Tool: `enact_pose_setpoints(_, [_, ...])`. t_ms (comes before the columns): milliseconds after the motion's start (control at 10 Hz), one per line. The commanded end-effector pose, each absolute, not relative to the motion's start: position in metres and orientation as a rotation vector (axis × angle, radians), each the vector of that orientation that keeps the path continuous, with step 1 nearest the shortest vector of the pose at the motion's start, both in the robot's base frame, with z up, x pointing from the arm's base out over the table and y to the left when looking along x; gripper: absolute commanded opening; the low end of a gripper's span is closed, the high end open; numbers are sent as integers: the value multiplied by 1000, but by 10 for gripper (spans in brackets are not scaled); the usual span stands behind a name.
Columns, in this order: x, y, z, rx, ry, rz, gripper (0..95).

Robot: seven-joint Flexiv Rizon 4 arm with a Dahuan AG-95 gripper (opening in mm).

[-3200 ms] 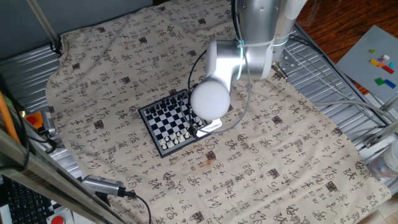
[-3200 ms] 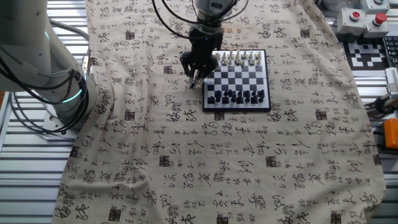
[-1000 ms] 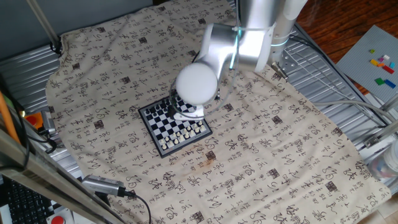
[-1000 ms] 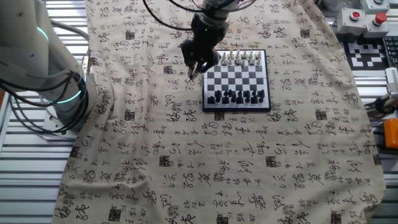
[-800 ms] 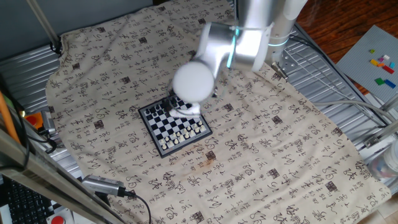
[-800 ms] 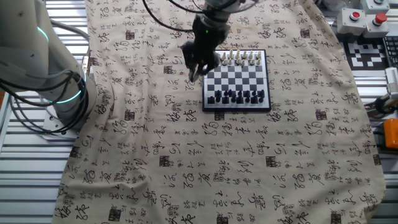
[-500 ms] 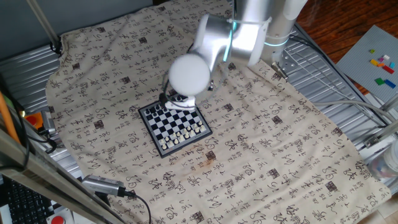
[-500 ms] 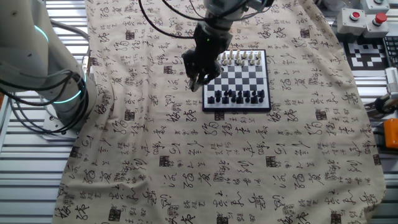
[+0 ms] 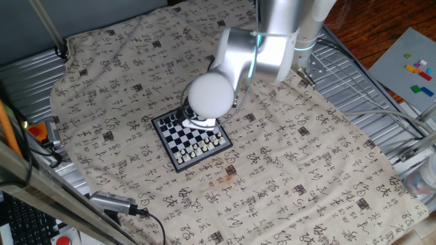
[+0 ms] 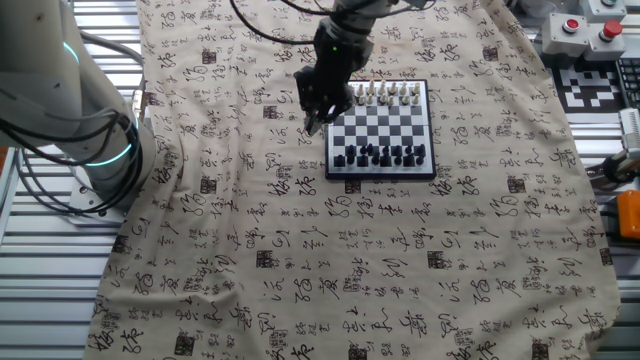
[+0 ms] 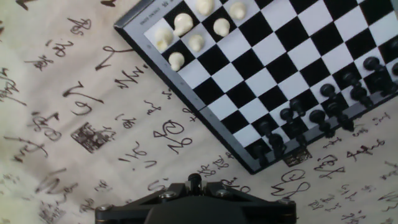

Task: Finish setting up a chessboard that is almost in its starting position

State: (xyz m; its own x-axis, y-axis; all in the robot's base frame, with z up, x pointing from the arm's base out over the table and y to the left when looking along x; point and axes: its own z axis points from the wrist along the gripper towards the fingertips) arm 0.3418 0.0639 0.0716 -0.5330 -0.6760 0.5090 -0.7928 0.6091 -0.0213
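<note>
Small black piece (image 11: 194, 180): we see it clamped between the fingers of the gripper (image 10: 314, 118), which hangs over the patterned cloth (image 10: 300, 260) just beside the chessboard (image 10: 380, 125). White pieces (image 11: 186, 25) fill one end, black pieces (image 11: 323, 112) the other.

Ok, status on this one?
Gripper shut on black piece, above cloth beside chessboard. Piece not yet placed. Nothing blocking.

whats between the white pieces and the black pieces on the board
Only bare squares of the chessboard lie between the white pieces and black pieces; the hand view shows it.
</note>
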Motion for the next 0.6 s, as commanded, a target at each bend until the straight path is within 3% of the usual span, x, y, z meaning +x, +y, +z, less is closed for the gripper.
enact_pose_setpoints(100, [344,66,69,1156,-2380,347,0])
enact_pose_setpoints(600, [344,67,70,1351,-2268,300,0])
